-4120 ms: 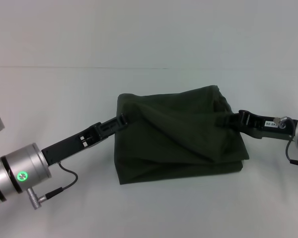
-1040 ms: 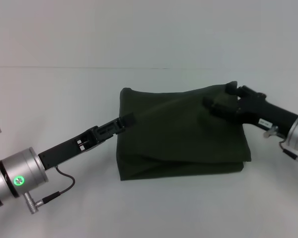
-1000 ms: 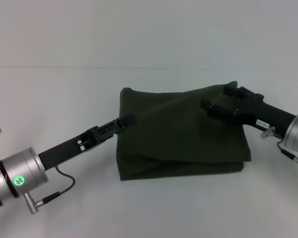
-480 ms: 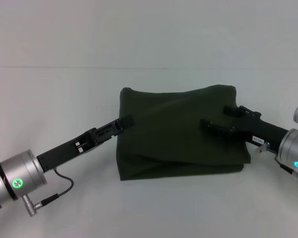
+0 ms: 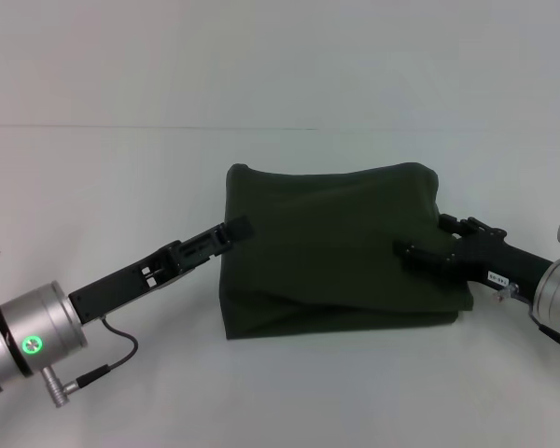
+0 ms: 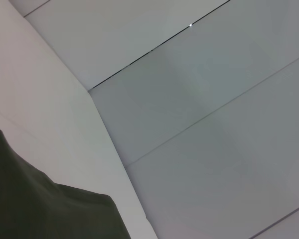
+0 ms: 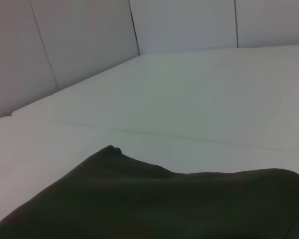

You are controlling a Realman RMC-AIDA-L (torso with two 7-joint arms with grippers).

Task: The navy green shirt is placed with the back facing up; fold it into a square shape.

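Shirt (image 5: 341, 247) folded between both tools

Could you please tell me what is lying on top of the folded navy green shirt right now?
The right gripper lies over the navy green shirt; the left gripper meets its edge.

The shirt (image 5: 336, 247) is plain dark olive green, lying on a white table (image 5: 121, 168).
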